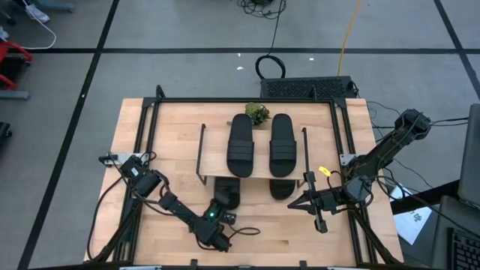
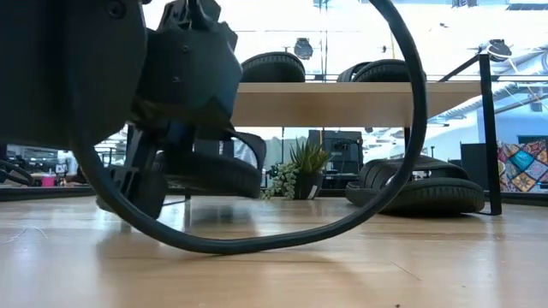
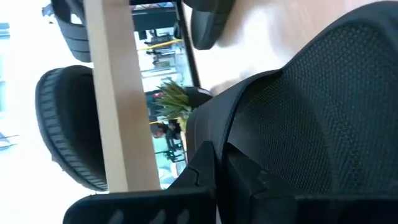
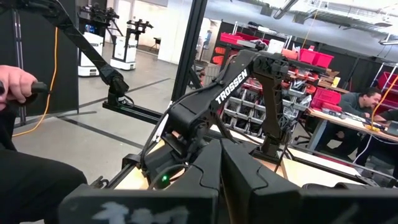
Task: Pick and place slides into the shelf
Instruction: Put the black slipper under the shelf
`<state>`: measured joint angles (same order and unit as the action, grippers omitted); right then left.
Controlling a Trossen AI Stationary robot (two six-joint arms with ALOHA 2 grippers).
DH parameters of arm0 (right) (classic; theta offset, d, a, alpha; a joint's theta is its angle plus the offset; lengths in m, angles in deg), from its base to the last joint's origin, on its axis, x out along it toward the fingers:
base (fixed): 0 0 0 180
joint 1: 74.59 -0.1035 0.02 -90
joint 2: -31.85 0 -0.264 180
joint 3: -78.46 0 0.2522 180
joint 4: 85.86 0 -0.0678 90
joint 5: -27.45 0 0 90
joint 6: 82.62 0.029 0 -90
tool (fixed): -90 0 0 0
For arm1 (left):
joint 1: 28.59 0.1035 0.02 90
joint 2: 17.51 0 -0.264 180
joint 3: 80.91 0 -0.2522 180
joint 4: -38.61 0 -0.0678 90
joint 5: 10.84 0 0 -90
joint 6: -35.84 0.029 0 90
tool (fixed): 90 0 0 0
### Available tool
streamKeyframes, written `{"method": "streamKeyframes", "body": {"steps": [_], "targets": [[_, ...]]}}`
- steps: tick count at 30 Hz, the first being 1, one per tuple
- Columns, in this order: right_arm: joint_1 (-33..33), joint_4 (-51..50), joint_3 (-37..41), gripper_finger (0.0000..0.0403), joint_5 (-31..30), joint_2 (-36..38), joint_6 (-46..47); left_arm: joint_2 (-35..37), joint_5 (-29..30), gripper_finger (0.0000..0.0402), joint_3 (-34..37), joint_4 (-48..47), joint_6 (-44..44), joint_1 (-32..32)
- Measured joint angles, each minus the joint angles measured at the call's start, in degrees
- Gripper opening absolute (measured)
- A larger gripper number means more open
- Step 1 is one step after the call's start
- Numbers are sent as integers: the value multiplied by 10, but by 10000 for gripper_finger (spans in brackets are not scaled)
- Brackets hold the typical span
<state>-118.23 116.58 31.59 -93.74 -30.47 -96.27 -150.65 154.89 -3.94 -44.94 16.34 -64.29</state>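
Note:
Two black slides (image 1: 241, 145) (image 1: 282, 145) lie side by side on the shelf's light wood top board (image 1: 214, 142). A third slide (image 1: 281, 187) rests on the table under that board, its near end sticking out. The fourth slide (image 1: 227, 193) is half under the board's near edge, held by my left gripper (image 1: 222, 212), which is shut on it. In the low view this slide (image 2: 210, 171) sits level below the board (image 2: 342, 103). My right gripper (image 1: 291, 203) is shut and touches nothing, near the shelf's near right corner. My left gripper holds the fourth slide by the near edge of its strap, pinched between the two fingers (image 3: 199, 171). The fingers come from the table's near side, roughly level, along the slide's length. The slide stays level and low over the table; whether its sole touches the wood I cannot tell.
A small potted plant (image 1: 257, 112) stands behind the shelf. A black cable (image 2: 257, 244) loops down in front of the low camera. The table's black frame posts (image 2: 488, 128) stand at its edges. In the right wrist view a person's hand (image 4: 15, 84) shows beyond the table.

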Motion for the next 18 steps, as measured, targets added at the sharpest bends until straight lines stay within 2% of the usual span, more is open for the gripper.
{"method": "streamKeyframes", "body": {"steps": [6,18], "targets": [[0,0,0,2,0,0,-1,0,57,1,0,13,1,2],[0,0,0,2,0,0,-3,1,68,1,0,104,42,11]]}}
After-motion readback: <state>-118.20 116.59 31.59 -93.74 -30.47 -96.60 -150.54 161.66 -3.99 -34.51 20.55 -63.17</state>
